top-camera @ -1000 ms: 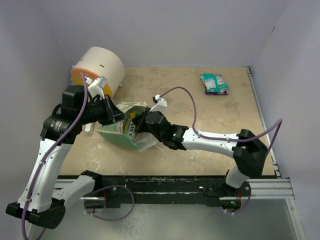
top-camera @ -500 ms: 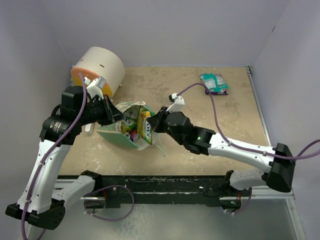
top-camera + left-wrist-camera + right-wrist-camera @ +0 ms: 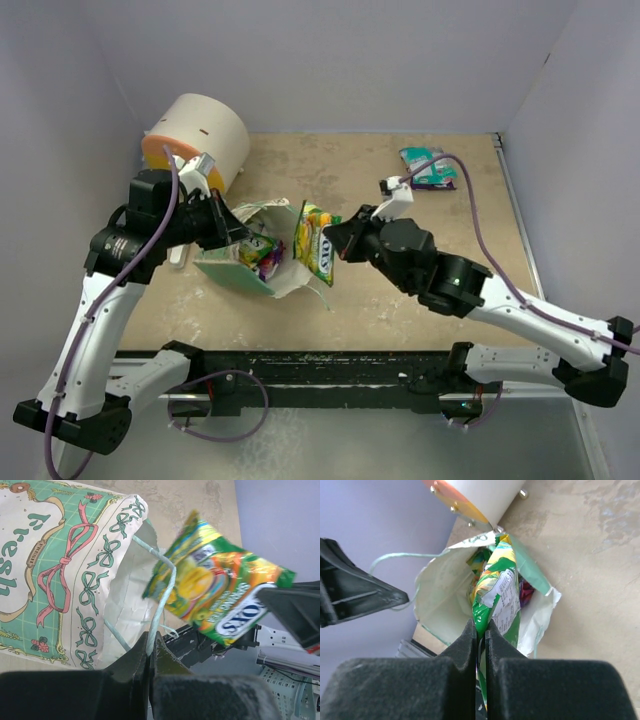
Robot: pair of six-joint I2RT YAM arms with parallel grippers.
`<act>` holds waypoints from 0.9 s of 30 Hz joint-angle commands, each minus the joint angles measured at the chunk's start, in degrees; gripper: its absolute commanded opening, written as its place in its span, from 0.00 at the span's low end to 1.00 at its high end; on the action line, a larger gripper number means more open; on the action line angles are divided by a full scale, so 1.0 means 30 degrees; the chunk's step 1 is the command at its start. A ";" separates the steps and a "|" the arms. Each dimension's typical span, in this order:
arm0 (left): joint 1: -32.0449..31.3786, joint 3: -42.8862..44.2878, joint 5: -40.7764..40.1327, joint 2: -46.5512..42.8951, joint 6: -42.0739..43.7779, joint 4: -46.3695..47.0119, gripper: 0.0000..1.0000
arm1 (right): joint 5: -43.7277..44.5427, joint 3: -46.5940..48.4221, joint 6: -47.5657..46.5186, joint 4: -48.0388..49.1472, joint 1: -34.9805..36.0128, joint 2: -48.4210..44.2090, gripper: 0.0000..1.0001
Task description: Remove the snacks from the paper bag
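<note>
Beige stone-patterned table top (image 3: 420,270), closed in by pale lilac walls (image 3: 330,60) at the back and both sides. The paper bag (image 3: 238,274) lies tipped near the left middle of the table, its mouth facing right, the green printed panel outward and the pale inside showing. Inside it we see more snacks (image 3: 262,254): glossy purple and pink wrappers deep in the opening, number not countable. The left gripper (image 3: 150,647) is pinched tight on a thin string handle (image 3: 167,587) and holds that side of the mouth up. The right gripper (image 3: 479,630) has its fingers pressed together on the edge of the green-yellow FOX'S packet (image 3: 317,243), which hangs upright just to the right of the mouth, above the table. Whether its far end touches the rim we cannot tell. In the left wrist view the handle's loop crosses in front of this packet. A big cream cylinder (image 3: 205,135) with an orange face lies just behind the bag, beside the left wrist. Two packets (image 3: 428,167), green-white and purple, lie together at the far right corner, well apart from the bag.
</note>
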 commanded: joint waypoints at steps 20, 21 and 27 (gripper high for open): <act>0.0017 0.1025 0.1401 0.1187 0.0670 -0.0875 0.00 | 0.3876 0.4195 -0.2155 -0.2790 -0.8158 0.1155 0.00; 0.0018 0.1352 0.1582 0.1458 0.0633 -0.0931 0.00 | 0.3707 0.3863 -0.2052 -0.1936 -0.8650 0.1256 0.00; -0.0009 0.2085 0.1605 0.2318 -0.0139 -0.0698 0.00 | 0.0363 0.4235 -0.0493 0.0213 -1.3672 0.3942 0.00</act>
